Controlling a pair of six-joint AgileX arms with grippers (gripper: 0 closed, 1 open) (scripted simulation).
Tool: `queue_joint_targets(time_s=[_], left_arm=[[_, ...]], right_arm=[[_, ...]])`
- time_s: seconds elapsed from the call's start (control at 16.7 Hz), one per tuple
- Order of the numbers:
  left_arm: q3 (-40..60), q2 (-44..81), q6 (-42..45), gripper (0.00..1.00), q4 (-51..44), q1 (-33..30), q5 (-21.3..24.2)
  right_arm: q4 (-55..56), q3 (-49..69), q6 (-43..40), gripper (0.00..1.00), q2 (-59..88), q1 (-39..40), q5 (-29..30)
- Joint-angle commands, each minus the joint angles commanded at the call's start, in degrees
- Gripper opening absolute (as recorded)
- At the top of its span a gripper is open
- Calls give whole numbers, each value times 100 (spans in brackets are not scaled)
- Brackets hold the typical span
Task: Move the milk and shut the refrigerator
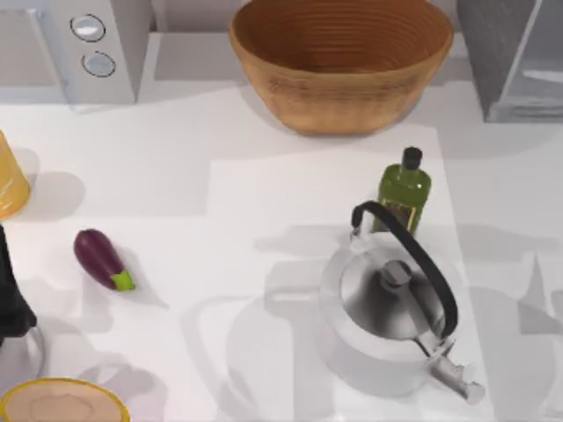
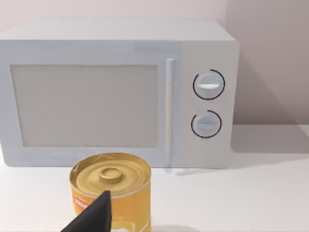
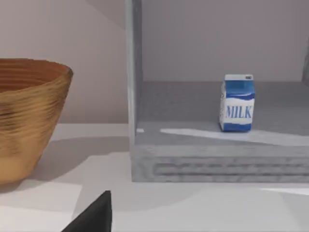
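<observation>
The milk (image 3: 237,103), a small blue and white carton, stands upright on the floor inside the refrigerator (image 3: 217,162). The grey speckled refrigerator (image 1: 501,61) sits at the table's back right with its interior showing and its pale door panel (image 1: 541,53) swung out. A black part of my right gripper (image 3: 94,215) shows some way in front of the refrigerator, apart from the milk. A black part of my left gripper (image 2: 91,217) shows just before a yellow can (image 2: 112,191), facing the microwave (image 2: 116,92).
A wicker basket (image 1: 341,61) stands at the back middle, left of the refrigerator. A green olive-oil bottle (image 1: 404,189) and a steel kettle (image 1: 396,308) stand right of centre. An eggplant (image 1: 101,259) lies at the left, near a black shape (image 1: 13,299) on the edge.
</observation>
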Motion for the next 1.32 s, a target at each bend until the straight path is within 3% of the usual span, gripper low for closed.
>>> queue_joint_targets(time_s=[0.24, 0.42, 0.96, 1.32], left_arm=[[0, 0, 0, 100, 0, 0, 0], [0, 0, 0, 100, 0, 0, 0], [0, 0, 0, 100, 0, 0, 0], [0, 0, 0, 100, 0, 0, 0]], right_arm=[[-373, 291, -5, 100, -338, -36, 40], [-1282, 858, -34, 100, -1018, -44, 57], [-6150, 2828, -41, 100, -3433, -20, 68], [-8186, 3675, -52, 100, -4484, 0, 67]])
